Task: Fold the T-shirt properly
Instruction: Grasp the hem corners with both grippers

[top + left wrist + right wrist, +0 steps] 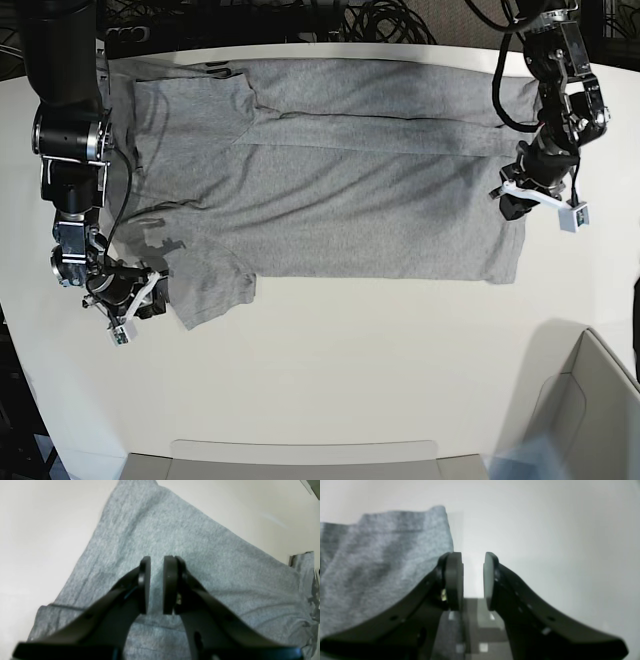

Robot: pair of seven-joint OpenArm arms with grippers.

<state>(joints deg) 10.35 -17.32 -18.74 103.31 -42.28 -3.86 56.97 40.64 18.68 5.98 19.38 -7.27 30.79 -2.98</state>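
The heather-grey T-shirt point(340, 190) lies spread flat across the far half of the white table, plain side up, with one short sleeve point(205, 285) pointing toward the front left. My left gripper point(510, 202) hovers over the shirt's right edge. In the left wrist view its jaws point(157, 560) stand a narrow gap apart above the cloth point(175, 535) and hold nothing. My right gripper point(155, 295) is beside the sleeve's tip. In the right wrist view it point(472, 556) is open over bare table, with the sleeve point(382, 550) just to its left.
The white table point(380, 350) is bare in front of the shirt. A grey bin point(590, 400) stands at the front right corner and a grey tray point(300, 460) at the front edge. Black cables point(380, 20) lie behind the far edge.
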